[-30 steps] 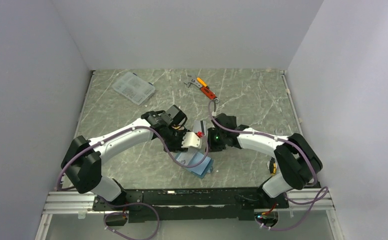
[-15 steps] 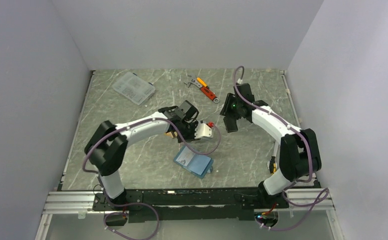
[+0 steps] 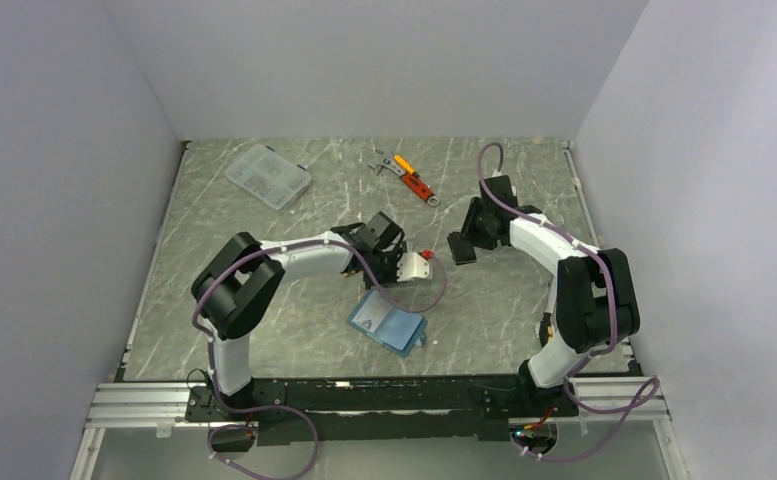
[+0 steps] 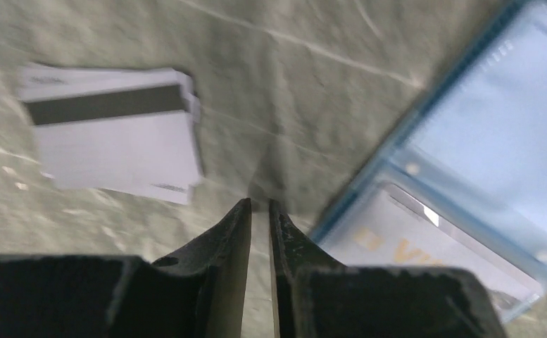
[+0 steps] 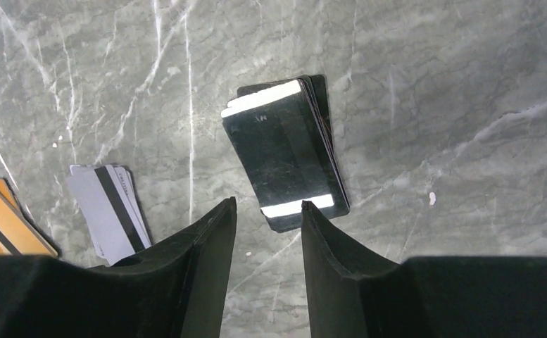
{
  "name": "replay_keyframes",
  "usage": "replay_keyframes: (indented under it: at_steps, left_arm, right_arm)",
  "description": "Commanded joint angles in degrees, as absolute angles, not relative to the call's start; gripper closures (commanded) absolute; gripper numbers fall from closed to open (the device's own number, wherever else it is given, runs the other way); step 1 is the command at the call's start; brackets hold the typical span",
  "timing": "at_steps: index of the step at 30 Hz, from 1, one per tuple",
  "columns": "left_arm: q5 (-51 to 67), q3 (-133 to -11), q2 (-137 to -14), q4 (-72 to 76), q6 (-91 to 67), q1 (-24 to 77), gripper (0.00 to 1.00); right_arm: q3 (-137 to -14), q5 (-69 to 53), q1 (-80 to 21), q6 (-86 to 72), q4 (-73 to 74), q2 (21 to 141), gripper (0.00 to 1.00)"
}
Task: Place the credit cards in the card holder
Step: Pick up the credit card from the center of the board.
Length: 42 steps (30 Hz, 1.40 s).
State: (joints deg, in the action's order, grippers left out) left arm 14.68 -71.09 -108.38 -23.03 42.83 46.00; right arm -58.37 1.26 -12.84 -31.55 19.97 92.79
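Observation:
The card holder [image 3: 389,325] lies open on the table near the front, teal-blue with a printed card in one clear pocket [image 4: 411,246]. Silver-grey credit cards [image 4: 112,134] with a dark stripe lie in a small pile just behind it. My left gripper [image 4: 258,204] hovers low between pile and holder, jaws a thin slit apart with nothing between them. My right gripper [image 5: 268,204] is open above a black stack of cards [image 5: 284,155] at the back right. Its view also shows the silver pile [image 5: 108,211] and orange cards [image 5: 6,225].
A clear plastic parts box [image 3: 268,175] sits at the back left. An orange-handled tool [image 3: 409,177] lies at the back middle. A small red thing [image 3: 426,254] is by the left gripper. Grey walls close in three sides of the table.
My right gripper left the middle, swung to the back right and opened over the black stack. My left gripper shifted right and its jaws narrowed to a slit.

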Motion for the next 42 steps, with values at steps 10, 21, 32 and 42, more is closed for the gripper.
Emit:
replay_keyframes:
  at_steps: [10,21,32,42]
  left_arm:
    - [14.0,-60.9,-98.5,-23.3,42.6,48.4,0.80]
    - [14.8,-68.9,-95.8,-27.0,38.7,46.5,0.79]
    - [10.5,-76.2,-91.5,-27.1,33.5,41.9,0.46]
    - [7.4,-74.7,-87.5,-25.5,31.1,36.8,0.01]
  right_arm:
    - [-59.9,4.4,-11.7,-32.0,17.7,93.2,0.52]
    - [-62.7,4.9,-11.3,-31.3,17.0,101.3,0.49]
    - [-63.2,2.2,-9.6,-31.3,16.1,104.7,0.43]
    - [-59.3,0.4,-11.9,-34.1,14.5,103.7,0.42]
